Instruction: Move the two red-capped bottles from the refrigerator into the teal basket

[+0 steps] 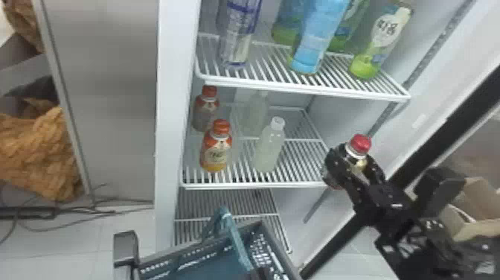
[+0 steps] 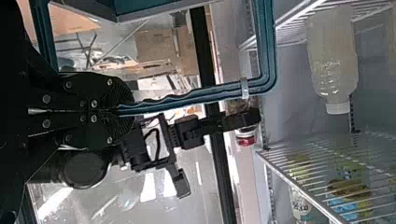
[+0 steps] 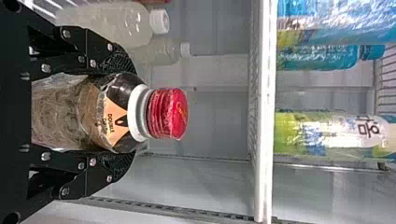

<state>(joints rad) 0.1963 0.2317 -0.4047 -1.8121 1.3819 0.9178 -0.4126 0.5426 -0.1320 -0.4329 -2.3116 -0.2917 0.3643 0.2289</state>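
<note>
**Red-capped bottle in the right gripper, beside the refrigerator's middle shelf**

Item: one red-capped bottle (image 1: 361, 144), cap uppermost, slightly tilted, at the right of the middle shelf (image 1: 256, 185) of the refrigerator (image 1: 175, 111); dark shoulder, white neck ring.

Right gripper (image 1: 355, 167): closed around this bottle, one finger to each side of its body, below the cap.

Left gripper (image 1: 262, 274): clamped on the teal handle (image 1: 238, 242) of the basket; in the left wrist view, its two fingers pinch the bar between them.

Teal basket (image 1: 208, 265): lower and to the left of the held bottle, in front of the refrigerator, handle raised; contents cannot be made out.

Middle shelf, left: two bottles with orange-red caps, upright, one in front (image 1: 216, 149), one behind (image 1: 206, 111).

Middle shelf, to their right: two pale bottles with whitish caps, the front one (image 1: 269, 149) and the rear one (image 1: 255, 115).

Upper shelf (image 1: 297, 87): a clear bottle with blue markings (image 1: 240, 33), a blue bottle (image 1: 316, 41), and, rightmost at the front, a green-bottomed bottle (image 1: 372, 52); further bottles behind.

Surroundings: an open cardboard box (image 1: 480, 227) at far right; crumpled brown material (image 1: 37, 152) at far left; cables (image 1: 108, 212) on the floor.
</note>
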